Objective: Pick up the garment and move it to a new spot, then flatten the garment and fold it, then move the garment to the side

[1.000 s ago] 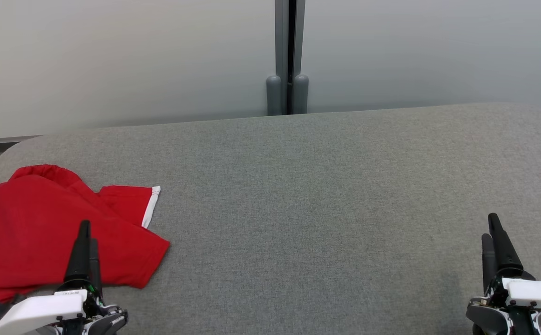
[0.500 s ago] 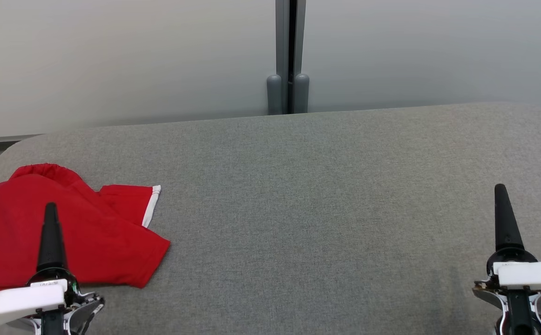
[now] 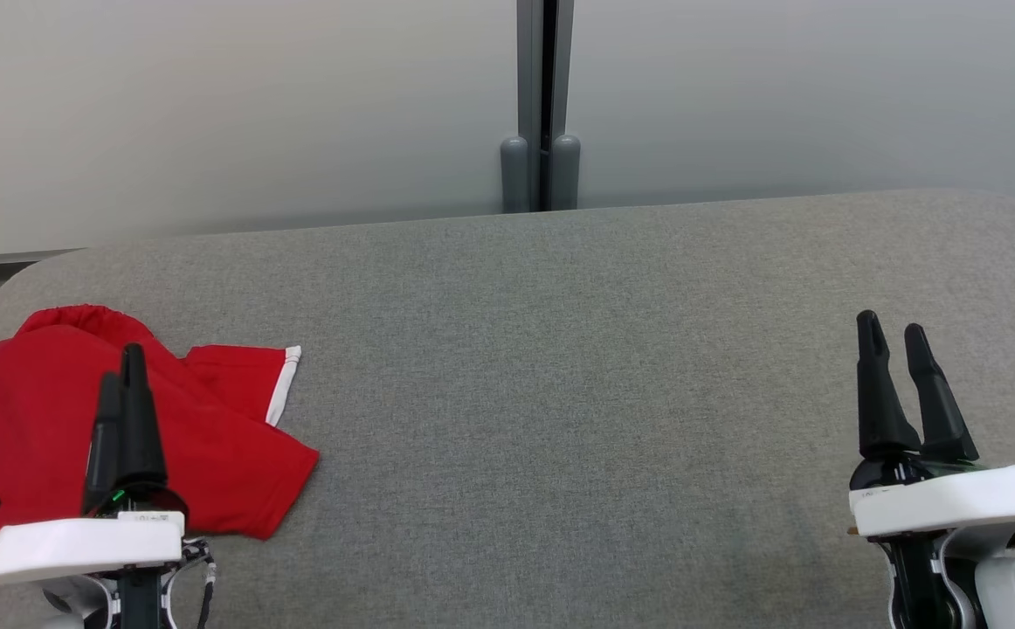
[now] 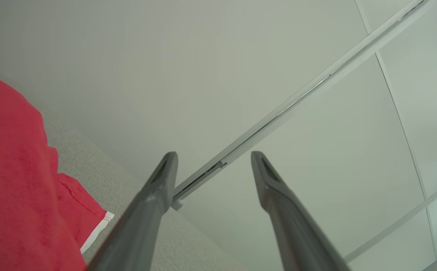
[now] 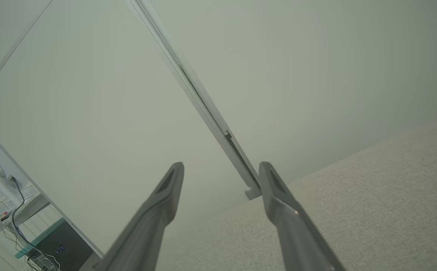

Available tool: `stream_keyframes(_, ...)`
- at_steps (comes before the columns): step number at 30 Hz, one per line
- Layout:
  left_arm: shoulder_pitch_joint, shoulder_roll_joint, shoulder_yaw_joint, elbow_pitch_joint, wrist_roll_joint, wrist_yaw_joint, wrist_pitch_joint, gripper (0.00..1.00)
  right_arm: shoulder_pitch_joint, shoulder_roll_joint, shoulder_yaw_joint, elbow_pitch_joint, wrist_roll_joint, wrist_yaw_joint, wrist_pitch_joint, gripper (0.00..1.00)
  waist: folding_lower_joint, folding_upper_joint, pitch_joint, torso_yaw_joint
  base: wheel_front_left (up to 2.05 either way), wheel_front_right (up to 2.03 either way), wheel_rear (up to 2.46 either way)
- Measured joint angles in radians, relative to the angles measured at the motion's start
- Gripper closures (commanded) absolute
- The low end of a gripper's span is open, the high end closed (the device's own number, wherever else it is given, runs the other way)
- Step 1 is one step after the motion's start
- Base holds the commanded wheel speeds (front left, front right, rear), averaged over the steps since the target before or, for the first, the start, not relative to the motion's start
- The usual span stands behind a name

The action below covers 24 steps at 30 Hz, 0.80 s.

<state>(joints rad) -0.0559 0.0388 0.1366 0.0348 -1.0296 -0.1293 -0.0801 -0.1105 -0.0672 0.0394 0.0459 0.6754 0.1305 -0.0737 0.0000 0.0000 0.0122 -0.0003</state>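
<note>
1. The grey padded surface [image 3: 560, 349] spreads wide; the red garment [image 3: 27, 428] lies rumpled at its left end, with a white-trimmed sleeve pointing right.
2. The step in hand looks like the first pick-up (nothing is held); next, the left gripper [image 3: 120, 367] must dip and pinch an edge.
3. Its fingers stand spread over the garment's near part, seemingly clear of it; the right gripper [image 3: 890, 325], likewise spread, hovers well apart.

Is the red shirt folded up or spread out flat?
Folded, loosely. The red shirt lies in overlapping layers on the grey surface, one white-trimmed sleeve poking out; its left part runs out of view.
</note>
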Motion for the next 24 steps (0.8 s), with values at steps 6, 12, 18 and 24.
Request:
stream_keyframes(6, 0.008, 0.002, -0.053, 0.004, 0.141, 0.003, -0.017, 0.00, -0.002, 0.000, 0.030, -0.004, -0.121, 0.000, -0.021, 0.00, 0.0000, 0.0000, 0.000, -0.001, 0.00, 0.00, 0.00)
stream_keyframes(12, 0.010, 0.002, -0.102, 0.009, 0.307, 0.011, -0.035, 0.00, -0.001, 0.004, 0.041, 0.010, -0.230, 0.000, -0.040, 0.00, 0.0000, 0.0000, 0.000, -0.003, 0.00, 0.00, 0.00)
stream_keyframes(18, 0.013, 0.003, -0.142, 0.028, 0.440, 0.027, -0.052, 0.00, 0.000, 0.008, 0.064, 0.054, -0.314, 0.000, -0.055, 0.00, 0.0000, 0.0000, 0.002, -0.005, 0.00, 0.00, 0.00)
stream_keyframes(24, 0.013, 0.012, -0.176, 0.043, 0.557, 0.050, -0.066, 0.00, -0.001, 0.011, 0.082, 0.067, -0.390, 0.000, -0.072, 0.00, 0.0000, 0.0000, 0.003, -0.010, 0.00, 0.00, 0.00)
